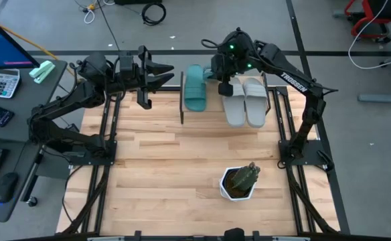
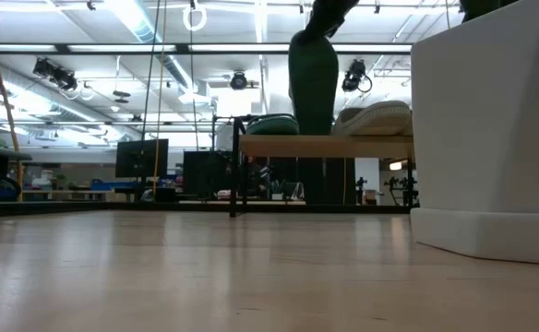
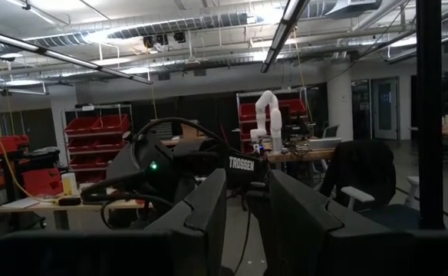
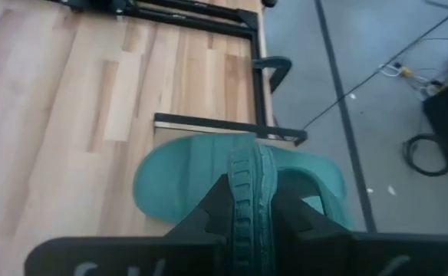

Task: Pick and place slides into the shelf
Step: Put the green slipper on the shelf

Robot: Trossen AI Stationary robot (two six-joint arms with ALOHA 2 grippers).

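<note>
The shelf (image 1: 183, 110) stands at the table's far middle. On its plank top (image 2: 325, 146) a teal slide (image 1: 194, 87) lies flat at the left, with two grey slides (image 1: 244, 102) side by side at the right. My right gripper (image 1: 223, 75) hangs over the gap between them, shut on the second teal slide (image 2: 313, 83), which stands on end. My left gripper (image 1: 161, 72) waits to the left of the shelf, raised and open, with nothing between its fingers (image 3: 209, 215). My right gripper pinches the teal slide between its two fingers (image 4: 209, 218), which press its flat faces on either side of the ridged sole edge (image 4: 248, 184). The fingers slant down from above. The slide hangs upright below them over the shelf. Its lower end reaches the plank's top line; whether it touches cannot be told.
A white pot with a plant (image 1: 239, 182) stands on the table's near right and fills the right of the low view (image 2: 486, 129). Black frame rails (image 1: 108, 134) run along both table sides. A desk with a calculator (image 1: 3, 84) lies beyond the left edge.
</note>
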